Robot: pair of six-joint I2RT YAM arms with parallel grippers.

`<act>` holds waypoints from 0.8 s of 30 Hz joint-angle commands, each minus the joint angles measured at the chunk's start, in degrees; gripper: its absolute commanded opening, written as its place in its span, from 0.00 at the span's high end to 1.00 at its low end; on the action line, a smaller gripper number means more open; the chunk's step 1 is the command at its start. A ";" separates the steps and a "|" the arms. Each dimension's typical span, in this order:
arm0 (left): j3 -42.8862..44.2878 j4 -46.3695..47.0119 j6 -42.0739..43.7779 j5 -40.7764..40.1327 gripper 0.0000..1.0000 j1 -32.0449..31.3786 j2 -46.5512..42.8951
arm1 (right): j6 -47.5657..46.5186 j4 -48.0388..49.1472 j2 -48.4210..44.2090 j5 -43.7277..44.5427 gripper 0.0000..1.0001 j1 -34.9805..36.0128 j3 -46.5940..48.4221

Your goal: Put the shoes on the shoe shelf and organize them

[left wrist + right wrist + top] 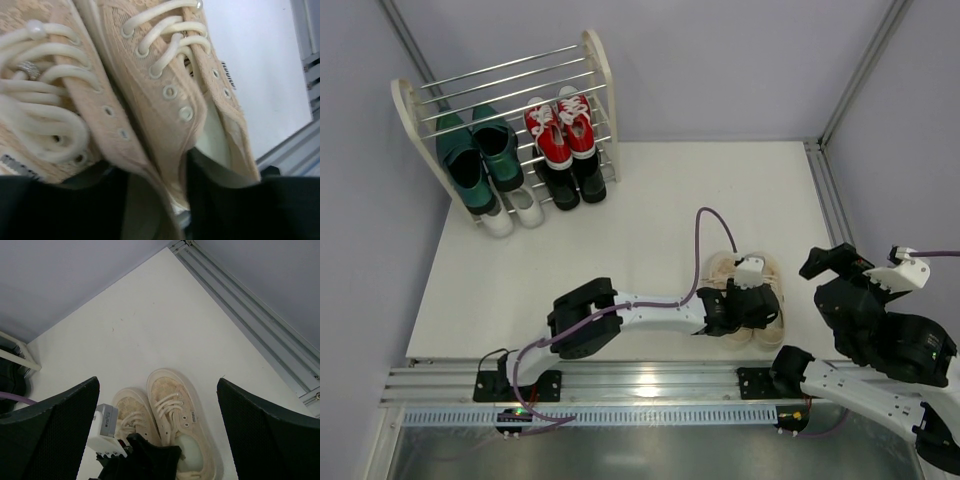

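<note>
The beige lace-up sneakers [722, 268] stand side by side on the white table at the near right, toes pointing away; they also show in the right wrist view [172, 400]. My left gripper [745, 305] is down at their heels. In the left wrist view [165, 200] one black finger [60, 210] sits in the left shoe and the other in the right shoe, pinching the touching inner walls [150, 100]. My right gripper [832, 265] is open and empty, raised to the right of the pair [157, 385]. The shoe shelf [600, 70] stands at the far left.
The shelf holds dark green loafers [480, 155], red sneakers [563, 130], black dress shoes [575, 180] and white sneakers [515, 212]. A purple cable [705, 240] arcs over the left arm. Aluminium rails run along the near edge [650, 385] and the right edge [830, 200].
</note>
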 commanded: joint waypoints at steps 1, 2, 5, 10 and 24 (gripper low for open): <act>0.67 -0.81 1.56 -1.59 0.62 1.66 3.21 | -2.45 1.25 -1.42 0.42 0.00 -0.06 -0.58; 0.23 -0.99 1.73 -1.85 0.67 1.92 3.47 | -2.63 1.34 -1.60 0.42 0.00 -0.06 -0.67; -1.79 -1.43 2.61 -2.47 0.90 2.28 3.48 | -3.68 1.95 -2.30 0.33 0.00 -0.14 -0.58; -9.86 -1.52 5.24 -5.71 1.00 2.54 -2.40 | -5.53 3.27 -2.39 -0.37 0.00 -0.06 -0.67; -40.18 -2.31 16.76 -21.18 1.00 10.62 -34.75 | -26.71 26.20 2.43 -17.58 0.00 -0.06 -8.40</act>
